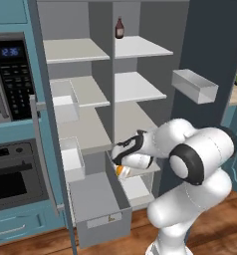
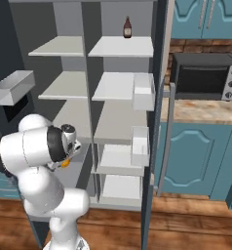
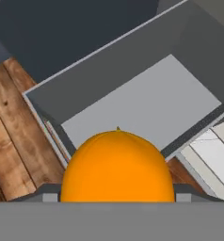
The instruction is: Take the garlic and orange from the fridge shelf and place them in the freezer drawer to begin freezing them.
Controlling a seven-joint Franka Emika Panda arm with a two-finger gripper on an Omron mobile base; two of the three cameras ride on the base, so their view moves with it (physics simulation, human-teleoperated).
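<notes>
on the left, the freezer drawer [image 1: 98, 209] stands pulled out low at the fridge's foot, a deep grey box with a pale flat front, open on top so things can be dropped straight in. over its near edge hangs my tool [image 1: 121, 168], clamped on the orange [image 1: 120, 171]; in the hand view the orange [image 3: 117, 167] sits wedged between my tips, a smooth bright ball with a tiny stem nub, with the drawer's plain matte floor [image 3: 142, 110] below it. i judge i hold it here to let go into the drawer. to the right and high up, the fridge shelf [image 1: 143, 47], a flat off-white slab, carries a dark brown bottle [image 1: 119, 28]. i cannot spot the garlic.
</notes>
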